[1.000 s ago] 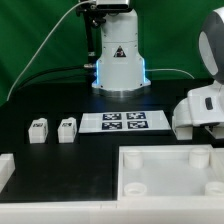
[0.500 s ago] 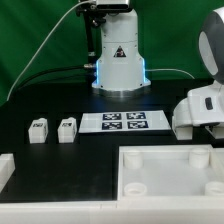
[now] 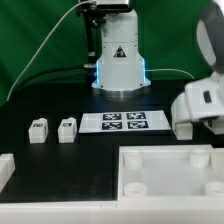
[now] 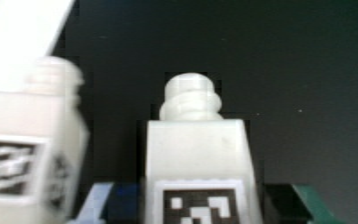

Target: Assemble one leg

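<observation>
In the wrist view a white leg (image 4: 201, 150) with a black-and-white tag lies on its side between my fingers, its knobbed peg pointing away. My gripper (image 4: 202, 205) is shut on it, with the blue finger (image 4: 123, 200) and the green finger (image 4: 300, 200) on either side. A second leg (image 4: 34, 130) lies close beside it. In the exterior view my gripper (image 3: 197, 122) is at the right, behind the big white panel (image 3: 170, 170), and hides the held leg. Two more legs (image 3: 38, 130) (image 3: 67, 129) lie at the exterior view's left.
The marker board (image 3: 122, 121) lies mid-table in front of the robot base (image 3: 118, 60). A white rail (image 3: 5, 172) sits at the front of the exterior view's left. A white slanted part (image 4: 25, 30) lies beyond the second leg.
In the exterior view the hand has shifted slightly up. The two legs at the left, the marker board and the panel have not moved.
</observation>
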Tool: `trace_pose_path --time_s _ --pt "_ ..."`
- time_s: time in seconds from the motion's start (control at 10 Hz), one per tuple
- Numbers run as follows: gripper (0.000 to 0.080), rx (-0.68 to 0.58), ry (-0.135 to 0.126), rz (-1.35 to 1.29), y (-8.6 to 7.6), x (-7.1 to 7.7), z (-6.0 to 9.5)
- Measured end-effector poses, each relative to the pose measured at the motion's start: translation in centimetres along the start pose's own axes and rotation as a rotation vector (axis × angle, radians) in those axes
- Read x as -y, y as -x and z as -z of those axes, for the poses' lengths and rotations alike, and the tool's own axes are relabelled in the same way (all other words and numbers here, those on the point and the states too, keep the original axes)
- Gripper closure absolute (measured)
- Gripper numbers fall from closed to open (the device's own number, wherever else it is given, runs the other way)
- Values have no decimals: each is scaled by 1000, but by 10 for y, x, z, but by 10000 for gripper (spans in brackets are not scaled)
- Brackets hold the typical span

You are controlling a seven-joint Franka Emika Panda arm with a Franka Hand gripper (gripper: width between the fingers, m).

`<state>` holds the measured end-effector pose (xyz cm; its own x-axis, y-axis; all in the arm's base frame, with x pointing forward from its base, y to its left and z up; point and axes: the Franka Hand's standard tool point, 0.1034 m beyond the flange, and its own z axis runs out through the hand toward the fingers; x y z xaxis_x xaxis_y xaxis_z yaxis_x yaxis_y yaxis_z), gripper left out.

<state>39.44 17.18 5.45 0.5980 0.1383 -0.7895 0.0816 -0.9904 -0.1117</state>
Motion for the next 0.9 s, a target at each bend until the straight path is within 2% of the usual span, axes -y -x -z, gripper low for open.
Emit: trace_pose_path --time_s 0.1,0.2,0.3,0.4,0.5,0.6,0.9 --pt "511 -60 -16 35 -1 -11 22" --pt "511 -198 -27 46 4 -25 53" --pt "511 -306 -24 35 21 -35 80" --pt "511 -398 -17 29 30 -38 102" --pt "511 -505 -11 24 29 -37 120" --pt "511 -593 -4 16 33 -35 130" --pt "511 -888 13 14 25 -39 136"
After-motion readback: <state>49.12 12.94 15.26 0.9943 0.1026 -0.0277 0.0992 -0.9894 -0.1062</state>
